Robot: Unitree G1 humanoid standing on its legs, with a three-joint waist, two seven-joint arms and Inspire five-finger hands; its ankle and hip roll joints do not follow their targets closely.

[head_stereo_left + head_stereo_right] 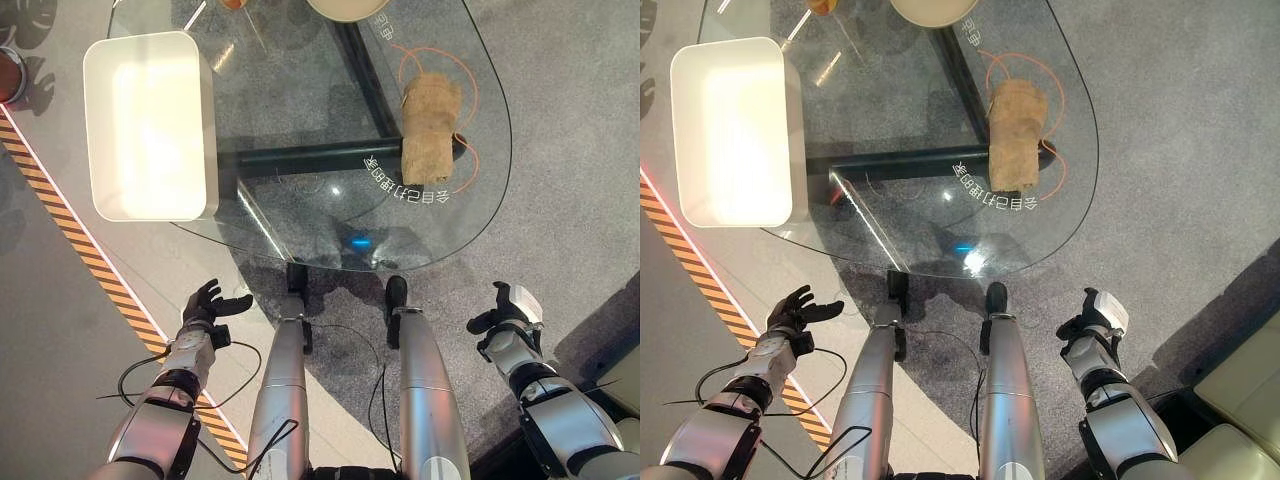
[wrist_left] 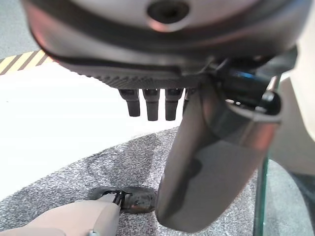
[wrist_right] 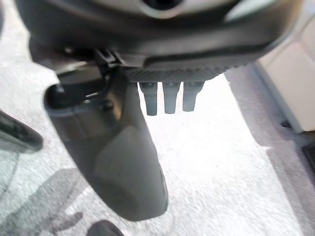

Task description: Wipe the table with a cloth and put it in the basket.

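A folded tan cloth (image 1: 430, 128) lies on the right part of the glass table (image 1: 300, 215), inside an orange ring printed on the glass. A white rectangular basket (image 1: 150, 125) stands on the table's left side. My left hand (image 1: 207, 303) hangs below the table's near edge at the lower left, fingers straight and holding nothing; its fingers (image 2: 150, 104) also show from the wrist. My right hand (image 1: 510, 312) hangs at the lower right, far short of the cloth, fingers (image 3: 170, 97) relaxed and empty.
A pale round dish (image 1: 348, 8) and a small orange object (image 1: 232, 4) sit at the table's far edge. A dark table frame (image 1: 300, 158) shows through the glass. A striped orange floor line (image 1: 70, 230) runs at the left. A beige seat (image 1: 1240, 400) stands at the lower right.
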